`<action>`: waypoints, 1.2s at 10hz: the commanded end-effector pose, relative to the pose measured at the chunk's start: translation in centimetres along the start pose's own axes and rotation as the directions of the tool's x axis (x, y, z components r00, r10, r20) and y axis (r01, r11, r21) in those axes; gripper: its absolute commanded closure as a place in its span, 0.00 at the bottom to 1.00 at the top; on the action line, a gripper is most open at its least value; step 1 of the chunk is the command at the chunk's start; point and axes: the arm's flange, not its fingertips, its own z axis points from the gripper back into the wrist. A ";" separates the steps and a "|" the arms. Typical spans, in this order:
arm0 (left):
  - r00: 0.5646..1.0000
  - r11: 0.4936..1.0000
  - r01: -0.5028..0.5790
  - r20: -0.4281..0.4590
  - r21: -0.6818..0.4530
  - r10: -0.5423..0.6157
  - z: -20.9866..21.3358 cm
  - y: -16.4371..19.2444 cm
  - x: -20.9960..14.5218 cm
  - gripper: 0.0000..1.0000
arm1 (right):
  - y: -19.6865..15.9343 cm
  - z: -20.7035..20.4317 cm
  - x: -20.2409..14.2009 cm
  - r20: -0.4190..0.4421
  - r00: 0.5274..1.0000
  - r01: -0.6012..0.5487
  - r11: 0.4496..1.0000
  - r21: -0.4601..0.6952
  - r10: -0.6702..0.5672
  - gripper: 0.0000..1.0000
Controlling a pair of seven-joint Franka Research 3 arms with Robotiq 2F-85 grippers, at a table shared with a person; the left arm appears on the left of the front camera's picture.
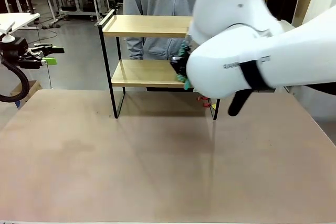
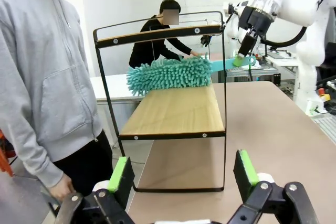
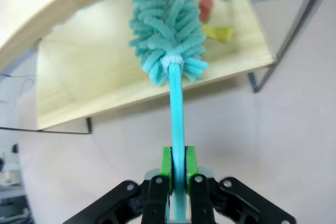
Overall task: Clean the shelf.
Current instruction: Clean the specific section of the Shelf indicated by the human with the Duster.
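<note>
We see the shelf (image 1: 142,73) standing at the far side of the table (image 1: 157,166), just in front of a person in a grey hoodie (image 2: 47,77). Our right gripper (image 3: 177,170) is clamped on the handle of a teal microfiber duster (image 3: 167,30), whose head lies on the lower board. Our left gripper (image 2: 182,172) hangs off to the side, jaws wide apart, holding nothing.

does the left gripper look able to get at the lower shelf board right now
Probably yes: the open left gripper faces the shelf end-on, bare lower board ahead; the duster covers only its far part.
</note>
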 end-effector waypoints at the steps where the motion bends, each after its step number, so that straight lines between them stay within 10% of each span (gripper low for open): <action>1: 1.000 1.000 0.010 -0.001 -0.003 -0.010 0.0 -0.2 0.2 0.00 | -5.6 3.0 -1.0 -0.041 0.999 -0.018 0.999 -0.046 0.016 0.87; 12: 1.000 1.000 0.010 -0.001 -0.003 -0.010 0.0 -0.2 0.2 0.00 | -8.6 4.9 -0.2 0.051 0.997 -0.051 0.999 -0.017 0.052 0.87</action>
